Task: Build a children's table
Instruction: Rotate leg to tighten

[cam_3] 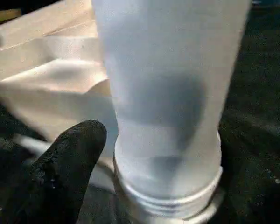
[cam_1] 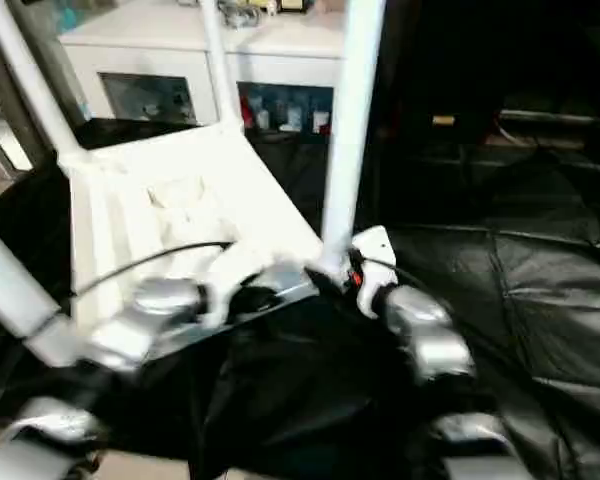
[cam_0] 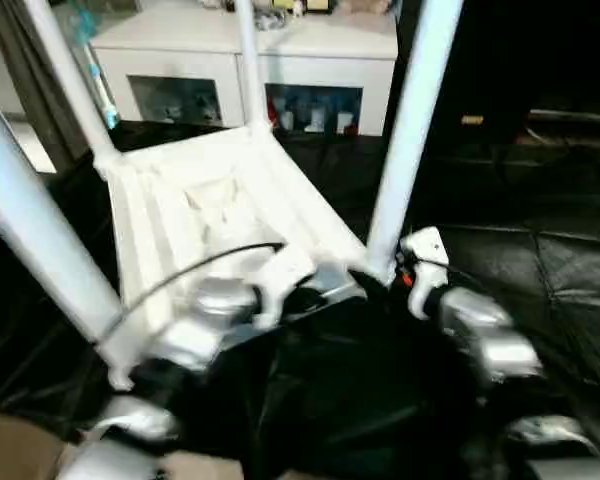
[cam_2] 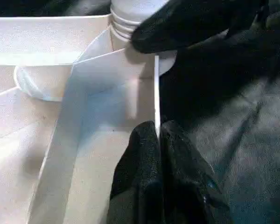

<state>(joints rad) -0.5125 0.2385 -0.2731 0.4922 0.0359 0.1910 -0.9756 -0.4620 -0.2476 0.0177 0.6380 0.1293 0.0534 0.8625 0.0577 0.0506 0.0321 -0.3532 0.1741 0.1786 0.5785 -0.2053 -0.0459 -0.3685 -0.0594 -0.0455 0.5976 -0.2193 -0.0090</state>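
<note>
The children's table (cam_0: 210,210) lies upside down on the black floor sheet, ribbed underside up, with white tube legs standing in its corner sockets. My left gripper (cam_2: 158,135) is shut on the thin near rim (cam_2: 156,88) of the top, close to the near right corner. My right gripper (cam_0: 382,278) stands open around the foot of the near right leg (cam_0: 412,130). One black finger (cam_3: 74,158) shows beside that leg's threaded base (cam_3: 168,196), a little apart from it. The other finger is hidden.
A white glass-door cabinet (cam_0: 170,40) stands behind the table. Crinkled black sheeting (cam_0: 540,250) covers the floor to the right. A thin black cable (cam_0: 180,275) runs over my left forearm. A thick leg (cam_0: 30,240) rises at near left.
</note>
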